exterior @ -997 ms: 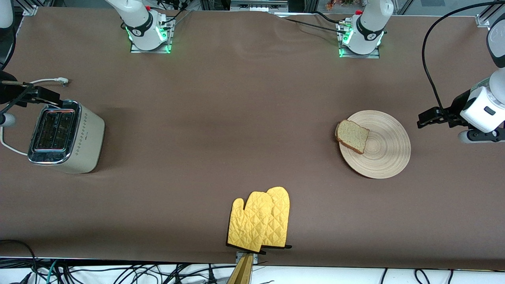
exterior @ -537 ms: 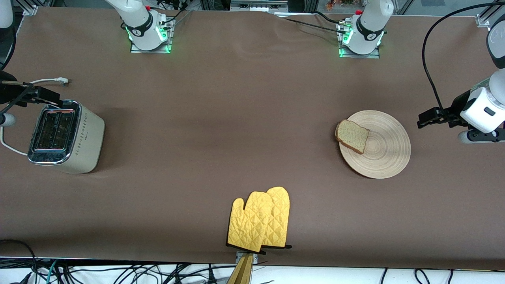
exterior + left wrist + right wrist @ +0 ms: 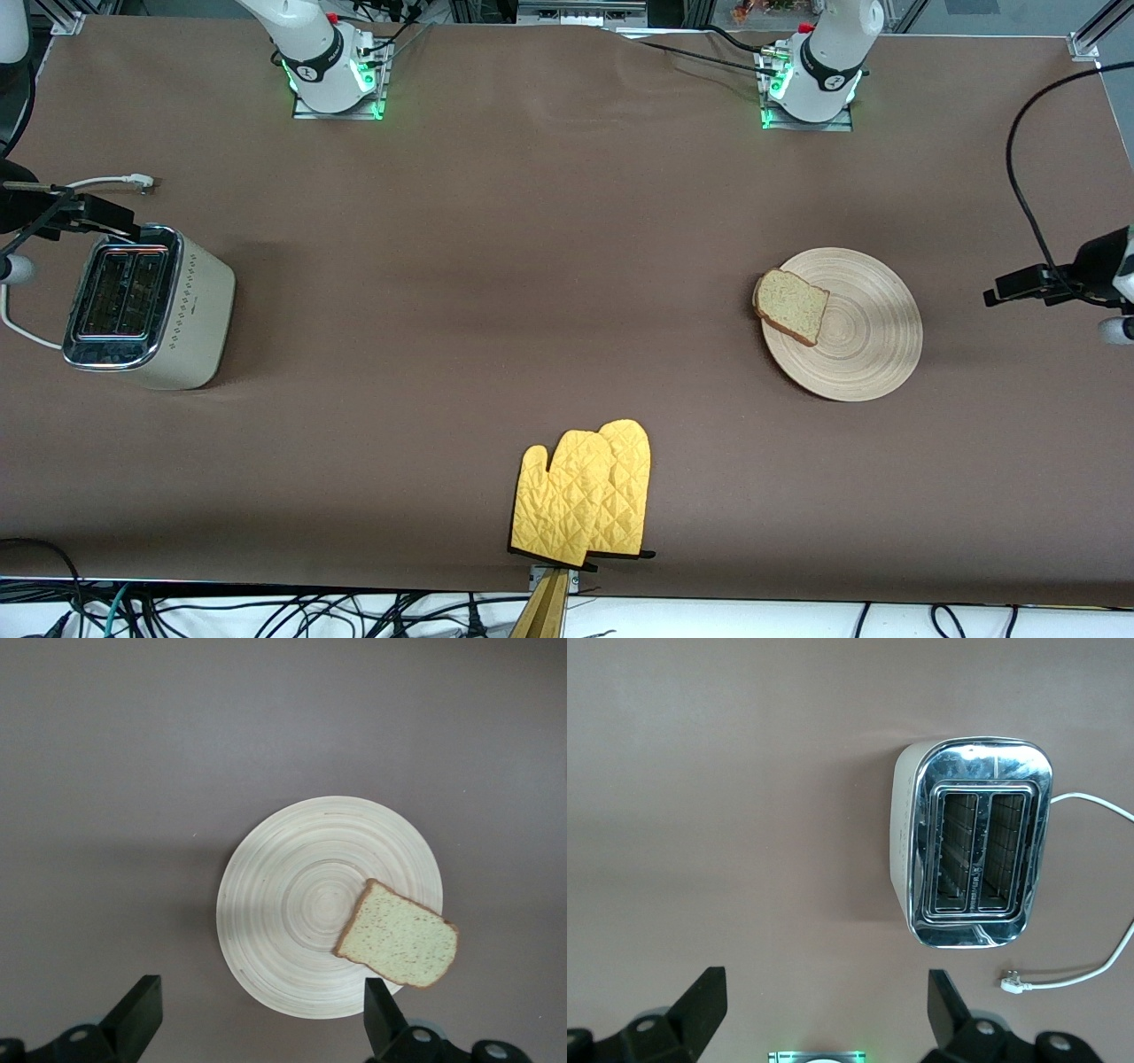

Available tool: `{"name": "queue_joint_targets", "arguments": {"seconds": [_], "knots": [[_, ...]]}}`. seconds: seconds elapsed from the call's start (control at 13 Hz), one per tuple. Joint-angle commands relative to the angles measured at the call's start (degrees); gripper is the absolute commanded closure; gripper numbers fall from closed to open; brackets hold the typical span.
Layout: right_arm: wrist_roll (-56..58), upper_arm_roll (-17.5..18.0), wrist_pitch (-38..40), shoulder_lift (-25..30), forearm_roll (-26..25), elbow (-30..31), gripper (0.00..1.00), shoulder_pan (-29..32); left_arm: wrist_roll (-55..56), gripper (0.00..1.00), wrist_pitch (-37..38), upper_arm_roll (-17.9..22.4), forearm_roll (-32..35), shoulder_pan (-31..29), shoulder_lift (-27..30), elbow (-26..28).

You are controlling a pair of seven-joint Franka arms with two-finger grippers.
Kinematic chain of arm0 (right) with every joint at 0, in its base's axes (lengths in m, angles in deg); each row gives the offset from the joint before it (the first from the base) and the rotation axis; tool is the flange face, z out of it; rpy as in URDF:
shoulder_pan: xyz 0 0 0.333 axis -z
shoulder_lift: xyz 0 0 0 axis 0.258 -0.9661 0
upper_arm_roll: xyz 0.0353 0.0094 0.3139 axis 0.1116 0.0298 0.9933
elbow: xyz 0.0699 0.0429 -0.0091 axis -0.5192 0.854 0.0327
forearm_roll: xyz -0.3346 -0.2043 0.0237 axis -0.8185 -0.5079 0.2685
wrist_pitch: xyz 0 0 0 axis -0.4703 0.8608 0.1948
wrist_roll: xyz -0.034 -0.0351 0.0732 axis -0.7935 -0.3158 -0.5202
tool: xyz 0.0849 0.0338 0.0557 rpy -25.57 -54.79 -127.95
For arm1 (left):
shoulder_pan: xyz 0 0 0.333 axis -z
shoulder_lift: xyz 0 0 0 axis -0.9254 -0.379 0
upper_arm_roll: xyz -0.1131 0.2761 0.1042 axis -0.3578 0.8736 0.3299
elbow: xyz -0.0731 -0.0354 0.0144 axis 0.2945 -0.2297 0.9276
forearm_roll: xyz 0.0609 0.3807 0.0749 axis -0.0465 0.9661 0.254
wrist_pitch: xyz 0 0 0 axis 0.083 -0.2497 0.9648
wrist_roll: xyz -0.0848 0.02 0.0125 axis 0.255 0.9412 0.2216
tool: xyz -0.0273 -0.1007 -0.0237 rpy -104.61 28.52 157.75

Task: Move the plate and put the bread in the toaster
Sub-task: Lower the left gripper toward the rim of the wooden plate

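Progress: By the look of things nothing is done yet. The plate has not been carried toward the toaster, and both toaster slots are empty.

Plate [image 3: 842, 323]: A round, pale, ringed plate lying flat on the brown surface [image 3: 532, 266] toward the left arm's end. In the left wrist view it sits under the left claw, in line with the gap between the fingers.

Bread [image 3: 791, 306]: One speckled slice resting on the plate, at the rim that faces away from the left claw, with one edge hanging just over that rim.

Toaster [image 3: 146, 306]: A cream box with a chrome top, standing upright at the right arm's end, well apart from the plate. It is well below the right claw. Its white cord [image 3: 111, 182] trails loose on the surface.

Left claw [image 3: 257, 1028]: Released, fingers spread wide, holding nothing. It is up in the air beside the plate, at the end of the surface.

Right claw [image 3: 824, 1023]: Released, fingers spread wide and empty, hanging well above the toaster's top.

Other item: Yellow oven mitts [image 3: 585, 492] lie midway between the two claws, near the front edge.

Left to do: Likely gripping the plate, moving it closer to the toaster, then dropping the bread into a slot.
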Motion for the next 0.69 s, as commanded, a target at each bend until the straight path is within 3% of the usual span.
{"name": "queue_joint_targets", "arguments": {"seconds": [0.0, 0.61], "knots": [[0.44, 0.13, -0.1, 0.56, 0.84, 0.1, 0.0, 0.48, -4.23, 0.0, -0.92, -0.69, -2.58, -2.5, -2.27, 0.11], [0.44, 0.22, -1.07, 0.47, 0.84, 0.1, 0.0, 0.48, -16.09, 0.0, -3.91, -2.27, -9.43, -9.53, -11.59, 0.11]]}}
